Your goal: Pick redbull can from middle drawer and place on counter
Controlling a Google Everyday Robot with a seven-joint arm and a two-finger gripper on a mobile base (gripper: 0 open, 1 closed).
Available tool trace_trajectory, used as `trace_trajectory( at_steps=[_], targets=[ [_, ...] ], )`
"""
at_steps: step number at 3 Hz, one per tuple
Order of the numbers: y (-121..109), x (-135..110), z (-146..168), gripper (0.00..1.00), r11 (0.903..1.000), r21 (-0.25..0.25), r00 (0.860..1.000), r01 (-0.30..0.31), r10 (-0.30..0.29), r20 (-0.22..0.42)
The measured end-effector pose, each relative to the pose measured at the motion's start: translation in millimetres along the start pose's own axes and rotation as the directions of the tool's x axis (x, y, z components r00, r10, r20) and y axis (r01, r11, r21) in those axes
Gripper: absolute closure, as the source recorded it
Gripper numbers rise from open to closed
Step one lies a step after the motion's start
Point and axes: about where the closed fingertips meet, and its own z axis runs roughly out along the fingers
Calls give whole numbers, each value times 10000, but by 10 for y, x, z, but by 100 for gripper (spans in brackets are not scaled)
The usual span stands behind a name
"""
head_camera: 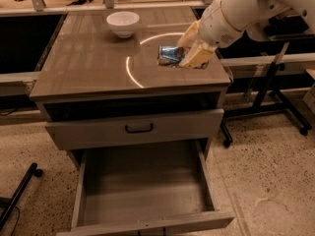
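Observation:
My gripper [181,56] is over the right part of the counter [88,63], on the end of the white arm that comes in from the upper right. Its tan fingers [197,55] are shut on the redbull can [170,54], a silver-and-blue can held on its side, sticking out to the left. The can is just above or on the counter top, beside the bright curved reflection; I cannot tell whether it touches. The middle drawer [142,191] is pulled out below and its flat bottom is bare.
A white bowl [123,22] stands at the back of the counter. A closed drawer front with a dark bar handle [139,128] sits above the open drawer. Dark side tables flank the cabinet, and a wheeled stand leg [275,100] is on the right.

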Motion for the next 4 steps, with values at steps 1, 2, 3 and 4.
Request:
trace_trajectory(
  at_steps=[1, 2, 3, 4],
  targets=[
    [-260, 97, 96, 100, 9952, 173, 9954, -960, 961, -45],
    [-481, 213, 249, 100, 9847, 95, 9847, -1739, 1740, -86],
    [-690, 323, 430, 100, 9753, 76, 9750, -2206, 2207, -268],
    [-876, 393, 555, 91, 9732, 284, 9726, -2283, 2293, -387]
  ],
)
